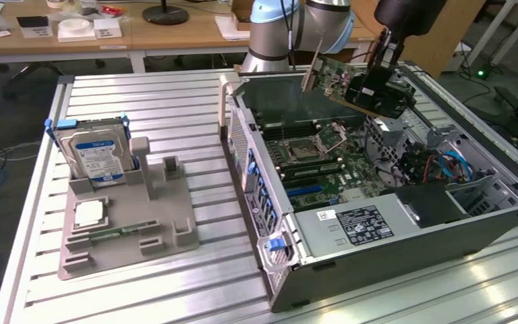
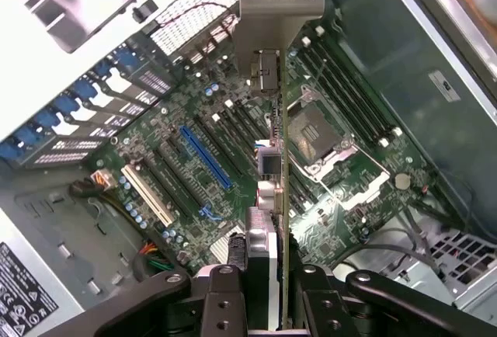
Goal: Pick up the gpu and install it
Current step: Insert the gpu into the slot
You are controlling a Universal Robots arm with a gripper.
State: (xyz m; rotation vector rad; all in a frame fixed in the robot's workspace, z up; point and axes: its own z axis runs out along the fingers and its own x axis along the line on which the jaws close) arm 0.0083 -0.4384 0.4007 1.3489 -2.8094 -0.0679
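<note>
The gpu (image 1: 338,76) is a green circuit board with a pale metal end bracket, and it hangs tilted in the air above the open computer case (image 1: 268,223). My gripper (image 1: 378,91) is shut on its dark side. In the wrist view the gpu (image 2: 283,158) shows edge-on, with its bracket pointing away from the camera. It is held between my two black fingers (image 2: 225,294), and the gripper (image 2: 268,286) grips its near end. Below it lies the green motherboard (image 2: 233,189) with a blue slot (image 2: 206,157) and the processor socket (image 2: 320,131). The card is apart from the board.
On the exterior view's left a grey fixture (image 1: 164,202) holds a silver hard drive (image 1: 97,155), a square chip (image 1: 90,213) and a small memory stick (image 1: 117,233). The case stands on a ribbed metal table (image 1: 178,101). Cables (image 1: 452,165) and a drive cage fill its right end.
</note>
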